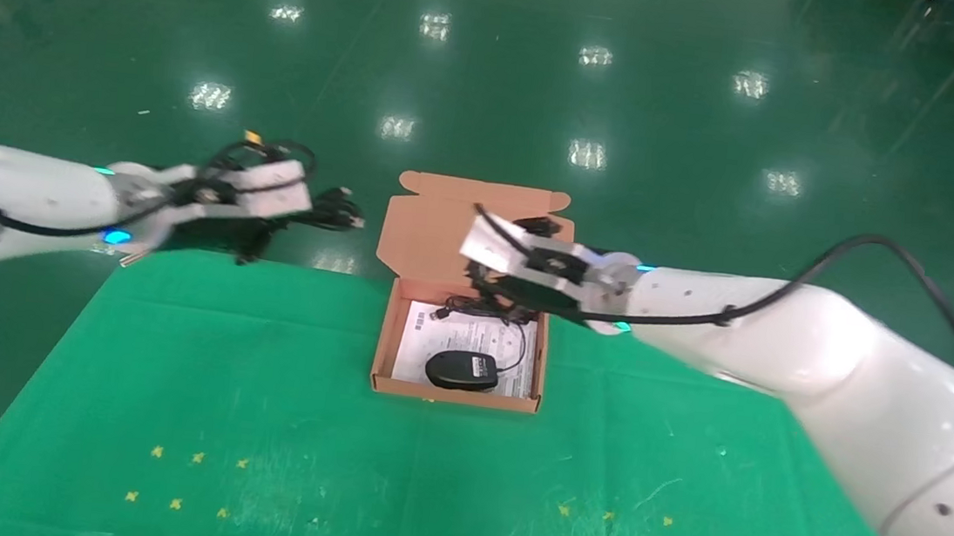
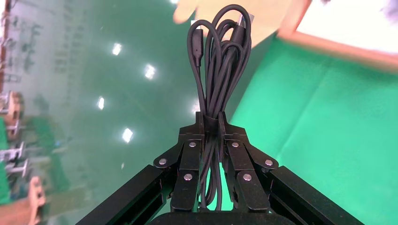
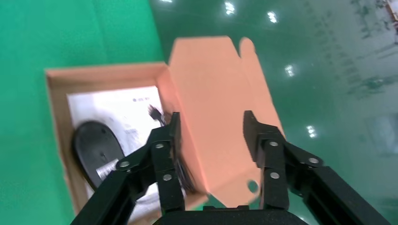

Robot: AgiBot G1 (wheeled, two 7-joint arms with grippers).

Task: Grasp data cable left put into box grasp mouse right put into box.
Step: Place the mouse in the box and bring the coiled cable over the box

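the left gripper [image 2: 212,123] is clamped shut on the data cable [image 2: 219,61] — the wrist view shows both pads pinching the middle of the long black bundle, whose loops and plug end stick out past the fingertips. in the head view this gripper [image 1: 299,211] hangs in the air off the far left corner of the green table [image 1: 252,421], to the left of the box [image 1: 388,329] and apart from it, with the data cable's [image 1: 341,209] end pointing toward the box's lid.

the right gripper [image 3: 211,129] stands partly open with nothing between its fingers [image 3: 256,136]. in the head view it [image 1: 499,298] hovers over the far end of the box, close to the raised flap lid [image 1: 437,229].

the mouse [image 1: 462,370] lies inside the box at the near end, on the white printed sheet [image 1: 417,341], its thin cord [image 1: 517,346] looping up along the right side toward the far end under the right gripper. the right wrist view shows the same mouse [image 3: 96,152] resting on the sheet, with the orange-brown lid folded back behind it.

the box sits on the table near the middle of its far edge. small yellow marks [image 1: 196,457] dot the near part of the cloth.
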